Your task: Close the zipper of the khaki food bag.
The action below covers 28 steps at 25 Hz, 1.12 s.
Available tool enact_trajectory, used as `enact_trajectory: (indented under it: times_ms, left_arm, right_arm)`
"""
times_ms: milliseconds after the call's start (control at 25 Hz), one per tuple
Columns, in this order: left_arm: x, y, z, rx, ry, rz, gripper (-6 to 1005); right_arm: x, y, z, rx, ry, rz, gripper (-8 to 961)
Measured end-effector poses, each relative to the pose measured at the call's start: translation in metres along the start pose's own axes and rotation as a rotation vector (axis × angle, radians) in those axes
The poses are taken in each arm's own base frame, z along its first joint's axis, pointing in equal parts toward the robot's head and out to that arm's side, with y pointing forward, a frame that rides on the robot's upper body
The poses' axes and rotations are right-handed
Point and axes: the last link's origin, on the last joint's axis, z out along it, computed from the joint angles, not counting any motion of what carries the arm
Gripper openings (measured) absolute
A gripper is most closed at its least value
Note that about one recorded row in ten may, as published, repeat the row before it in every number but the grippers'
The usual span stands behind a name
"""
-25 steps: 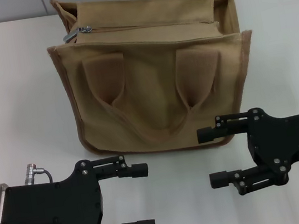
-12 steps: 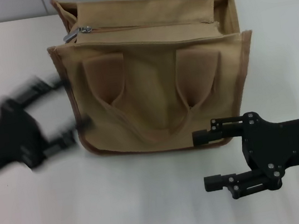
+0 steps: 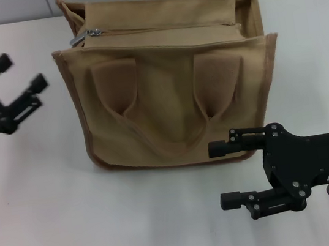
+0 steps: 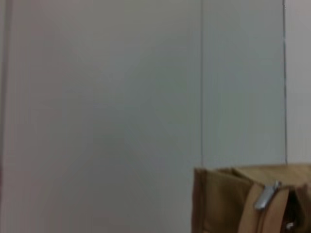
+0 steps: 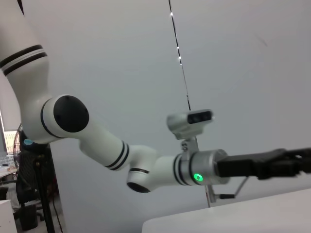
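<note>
The khaki food bag (image 3: 173,97) stands upright mid-table, one looped handle lying on the near face. The zipper (image 3: 163,29) runs along its top panel, with the silver pull tab (image 3: 90,34) at the left end. My left gripper (image 3: 20,71) is open and empty, left of the bag's upper left corner and apart from it. The left wrist view shows the bag's corner (image 4: 218,199) and the pull tab (image 4: 267,195). My right gripper (image 3: 222,174) is open and empty, low in front of the bag's near right corner.
The white table (image 3: 136,226) lies all around the bag, and a grey wall (image 3: 11,10) stands behind it. The right wrist view shows my left arm (image 5: 121,160) stretched across above the table edge (image 5: 243,213).
My left gripper has swung from the near front up and away to beside the bag's upper left corner. My right gripper has shifted slightly left and nearer. The bag has not moved.
</note>
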Motion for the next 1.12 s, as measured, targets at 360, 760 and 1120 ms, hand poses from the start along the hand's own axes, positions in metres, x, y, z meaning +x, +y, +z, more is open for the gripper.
enact_trajectory:
  times_ms: [360,760,1120]
  left_arm:
    - [0.003,0.004,0.038,-0.087,-0.021,0.065,773]
    - [0.017,-0.004,0.048,-0.014,0.093,0.023,769]
    - [0.015,-0.002,0.05,-0.014,0.098,0.014,767]
  right_arm:
    - [0.001,0.0,0.001,0.004,-0.005,0.007,759]
    - [0.002,0.0,0.002,0.017,-0.018,0.016,759]
    - [0.002,-0.003,0.002,0.037,-0.03,0.01,759]
